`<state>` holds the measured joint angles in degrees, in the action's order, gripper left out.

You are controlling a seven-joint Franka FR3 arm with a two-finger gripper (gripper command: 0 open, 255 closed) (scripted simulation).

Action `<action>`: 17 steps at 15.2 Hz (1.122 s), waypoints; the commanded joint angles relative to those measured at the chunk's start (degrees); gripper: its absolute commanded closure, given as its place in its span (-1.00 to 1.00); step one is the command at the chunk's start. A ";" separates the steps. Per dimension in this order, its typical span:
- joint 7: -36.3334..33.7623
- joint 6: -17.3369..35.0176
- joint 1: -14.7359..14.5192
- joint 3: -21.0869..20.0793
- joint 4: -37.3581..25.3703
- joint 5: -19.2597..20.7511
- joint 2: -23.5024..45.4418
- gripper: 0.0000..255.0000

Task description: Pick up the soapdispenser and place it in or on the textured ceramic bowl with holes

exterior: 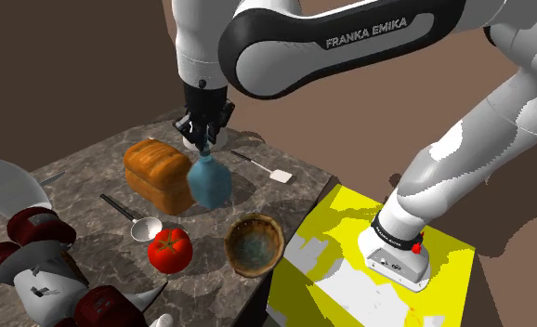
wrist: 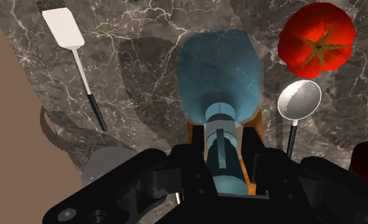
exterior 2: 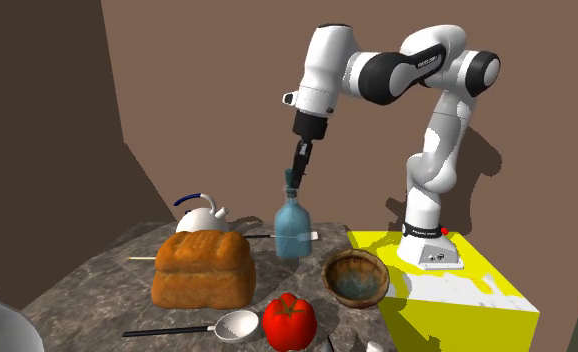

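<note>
The gripper has both fingers pressed on the thin neck of the dispenser, which is directly under it. I cannot tell if its base is off the table. The step is the grasp, or the start of the lift. The next move should be straight up, then over to the bowl, which is below the gripper and nearer the arm's base. The dispenser is blue, smooth and wide-bodied. The bowl is round, rough brown outside and blue-grey inside.
</note>
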<state>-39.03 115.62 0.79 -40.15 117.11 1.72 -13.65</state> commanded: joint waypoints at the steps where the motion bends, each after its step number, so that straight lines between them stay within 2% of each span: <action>1: 0.39 -1.63 0.05 0.23 -1.54 -0.13 -0.15 1.00; 9: 1.18 -7.24 0.24 0.67 -7.17 -0.23 -0.20 1.00; 17: 2.20 -16.57 -4.55 3.83 -4.50 -7.63 -14.03 1.00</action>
<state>-36.97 100.62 -3.07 -36.90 112.52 -5.08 -25.88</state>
